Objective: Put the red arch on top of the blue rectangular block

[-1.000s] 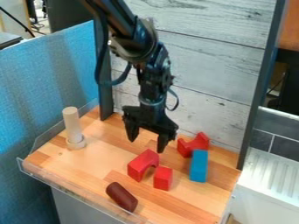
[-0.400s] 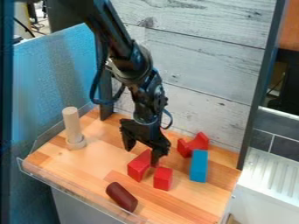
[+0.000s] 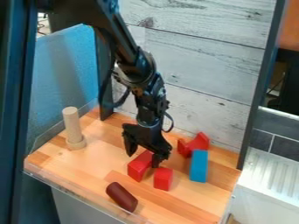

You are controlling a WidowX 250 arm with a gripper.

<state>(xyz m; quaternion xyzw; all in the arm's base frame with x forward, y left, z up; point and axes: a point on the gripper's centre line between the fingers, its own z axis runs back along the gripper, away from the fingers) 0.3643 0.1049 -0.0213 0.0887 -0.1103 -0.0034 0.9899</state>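
Note:
Above the red arch (image 3: 137, 167) at the middle of the wooden surface hangs my gripper (image 3: 144, 157), open. One finger stands to the arch's left rear and the other over its right side, hiding part of it. Whether they touch the arch I cannot tell. The blue rectangular block (image 3: 198, 166) stands to the right, apart from the arch, with nothing on top.
A red cube (image 3: 163, 179) is close to the arch's right. Behind the blue block is a notched red block (image 3: 193, 145). A dark red cylinder (image 3: 122, 197) lies in front; a wooden peg (image 3: 72, 127) stands left.
The gripper has come almost straight down over the arch. The blocks have stayed in place.

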